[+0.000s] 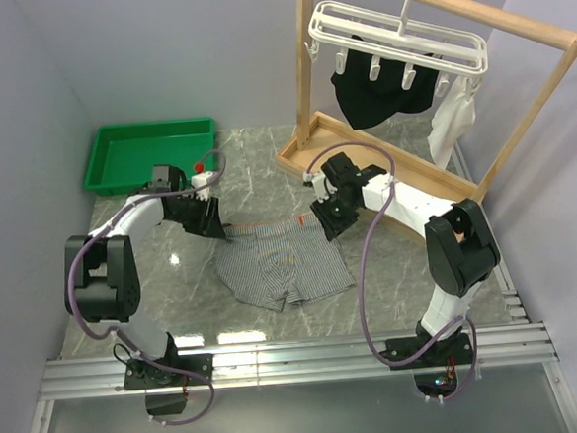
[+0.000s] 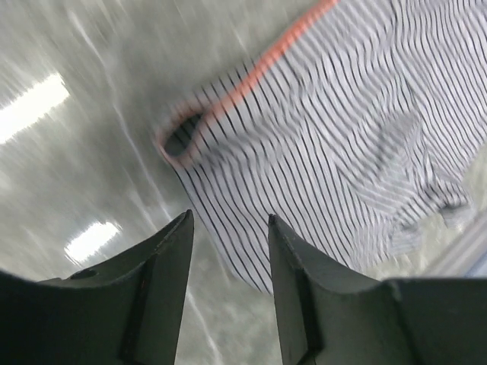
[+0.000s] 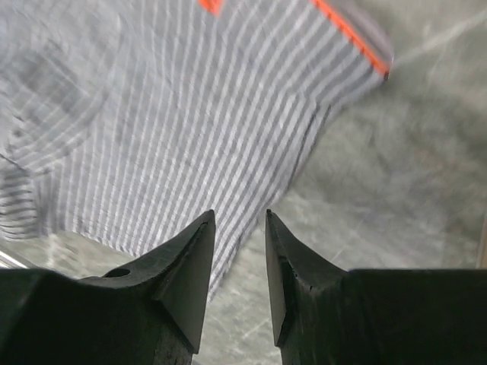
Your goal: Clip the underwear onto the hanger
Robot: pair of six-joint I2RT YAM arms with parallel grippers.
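From above, I see the underwear [image 1: 282,266] flat on the table [image 1: 165,294] between both arms, the hanger [image 1: 395,41] well apart. Left wrist: left gripper [image 2: 228,220] parted, empty, over a waistband corner. Right wrist: right gripper [image 3: 240,217] likewise. Pickup stage, I judge; next, pinch both corners.

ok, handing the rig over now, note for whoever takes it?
Left gripper: open, empty, over the left waistband end of the underwear.
Right gripper: open, empty, over its right edge.
The underwear lies flat on the table, ungripped.
Hanger hangs on the wooden rack, black garment hanging from it.
Done: nothing. Left: grip the waistband, lift, clip it on.
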